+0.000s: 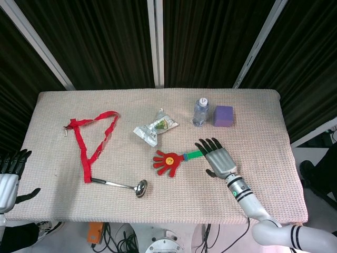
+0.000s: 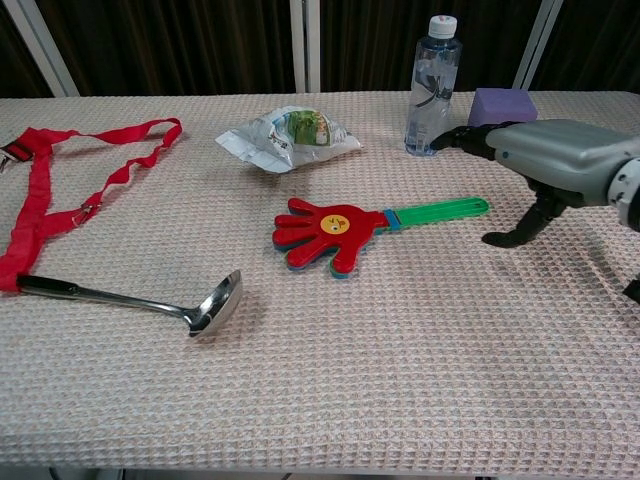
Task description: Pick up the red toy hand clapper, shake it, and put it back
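Reach step, grasp not yet made. Red toy hand clapper (image 1: pixel 169 161) flat on the worktop (image 1: pixel 63 200), near the middle, red palm to the left, green handle (image 2: pixel 440 211) running out to the right. Right robot hand (image 1: pixel 217 156) hovering over the handle's right end, fingers spread wide and pointing toward the far edge, thumb hanging down just right of the handle tip in the chest view; holding nothing, and apparently not touching the toy, though hard to be sure from above. Left robot hand (image 1: pixel 7 178) off the near-left corner of the worktop, fingers apart, holding nothing.

Next move, by judgement: lower the right robot hand onto the green handle, close fingers and thumb round it from either side, then lift clear before shaking. Handle thin and lying flat on the woven cloth, so fingertips need to get under or pinch its edges; a grip too near the tip may let the heavier red end droop or swing.

Nearby things to avoid: water bottle (image 2: pixel 433 86) and purple block (image 2: pixel 503 104) just beyond the right robot hand on the far side. Crumpled packet (image 1: pixel 154 126) far-left of the toy, ladle (image 1: pixel 122 185) and red strap (image 1: pixel 89 140) well off to the left, no trouble.
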